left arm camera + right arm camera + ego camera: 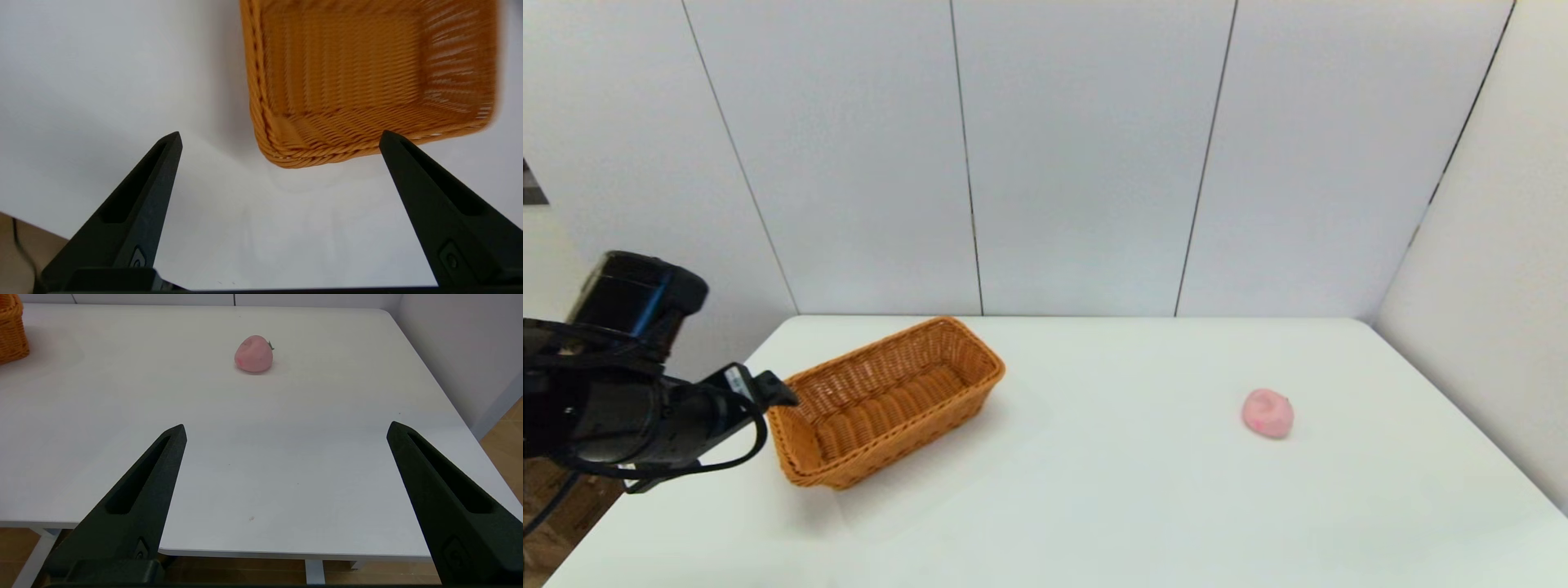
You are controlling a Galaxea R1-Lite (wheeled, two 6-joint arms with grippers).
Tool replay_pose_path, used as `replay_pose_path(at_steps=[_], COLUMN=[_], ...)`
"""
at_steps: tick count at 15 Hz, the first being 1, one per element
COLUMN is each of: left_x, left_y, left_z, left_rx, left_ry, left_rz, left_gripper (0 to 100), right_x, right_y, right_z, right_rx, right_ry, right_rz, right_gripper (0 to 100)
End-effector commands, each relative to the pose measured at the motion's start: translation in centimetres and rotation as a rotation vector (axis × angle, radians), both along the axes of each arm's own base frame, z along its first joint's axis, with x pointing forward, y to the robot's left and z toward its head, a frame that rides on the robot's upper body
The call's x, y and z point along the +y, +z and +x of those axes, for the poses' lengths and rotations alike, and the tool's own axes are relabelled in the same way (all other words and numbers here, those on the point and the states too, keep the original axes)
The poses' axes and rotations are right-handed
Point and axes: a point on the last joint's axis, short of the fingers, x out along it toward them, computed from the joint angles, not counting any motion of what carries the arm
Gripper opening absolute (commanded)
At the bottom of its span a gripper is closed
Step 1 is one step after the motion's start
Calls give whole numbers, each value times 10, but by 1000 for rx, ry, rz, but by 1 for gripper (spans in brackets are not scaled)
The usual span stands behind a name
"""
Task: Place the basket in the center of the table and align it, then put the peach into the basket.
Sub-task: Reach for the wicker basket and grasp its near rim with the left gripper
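The left hand (280,136) hangs spread wide above the table (102,81), just short of the basket (359,73).

Behind the work surface we see a pale grey panelled wall (1086,155) divided by thin dark vertical seams, meeting a plain side wall (1494,327) at the right corner, and a wood-toned floor (504,441) below, beside a white leg (314,575).
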Motion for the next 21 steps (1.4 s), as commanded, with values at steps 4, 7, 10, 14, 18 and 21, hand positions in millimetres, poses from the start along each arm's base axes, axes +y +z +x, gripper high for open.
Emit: replay_pose_path(at_steps=[4, 7, 10, 14, 18, 21], left_x=[3, 12, 19, 25, 38, 39], left_y=[-59, -66, -73, -87, -112, -122], left_z=[39, 54, 78, 98, 113, 114], left_rx=[269, 283, 282, 287, 334, 367], left_ry=[62, 92, 109, 128, 152, 148], left_rz=[-104, -125, -145, -150, -191, -193], left_gripper=[100, 100, 100, 100, 100, 0], right_x=[0, 0, 0, 0, 0, 0], right_y=[0, 0, 0, 0, 0, 0], right_z=[0, 0, 0, 0, 0, 0], right_rx=[1, 0, 0, 0, 0, 1], right_ry=[-2, -4, -5, -5, -5, -5], right_rz=[1, 6, 5, 5, 5, 4], right_gripper=[100, 100, 100, 100, 100, 100])
